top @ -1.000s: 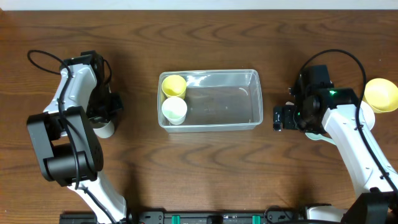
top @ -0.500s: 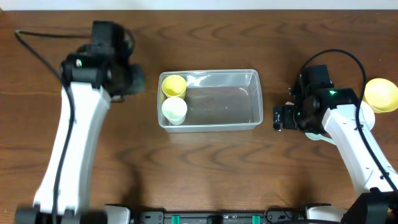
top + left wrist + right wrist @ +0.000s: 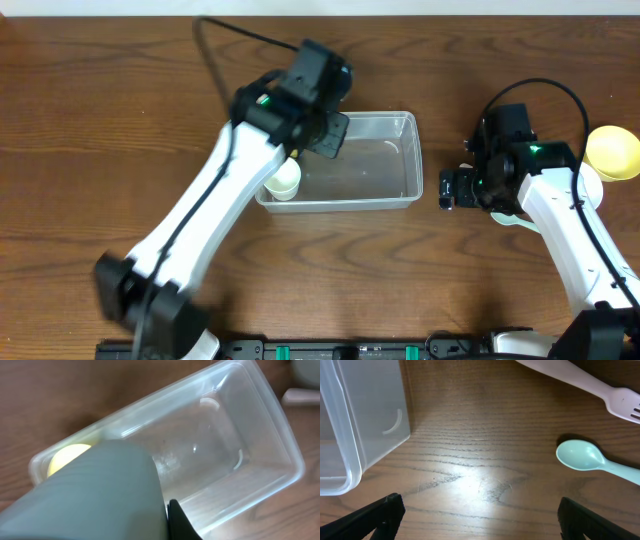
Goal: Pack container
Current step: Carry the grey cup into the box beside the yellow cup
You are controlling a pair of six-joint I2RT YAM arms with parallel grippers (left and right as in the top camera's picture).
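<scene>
The container [image 3: 404, 197] is a clear rectangular tub at the table's middle; it also shows in the left wrist view [image 3: 280, 435] and the right wrist view [image 3: 350, 425]. A white cup [image 3: 283, 180] stands in its left end. A yellow cup [image 3: 67, 456] beside it shows in the left wrist view and, barely, in the overhead view. My left gripper [image 3: 330, 135] hangs over the tub's left half, shut [image 3: 165, 525] on a pale grey cup [image 3: 100, 495]. My right gripper [image 3: 455, 188] is open and empty [image 3: 480, 520], low over bare wood just right of the tub.
A teal spoon [image 3: 585, 455] and a white fork [image 3: 605, 390] lie on the wood right of the tub. A yellow bowl [image 3: 612, 150] sits at the far right, with a white bowl [image 3: 592, 186] partly under the right arm.
My left arm has swung from the far left of the table to above the tub, carrying the pale cup. The right arm has not moved.
</scene>
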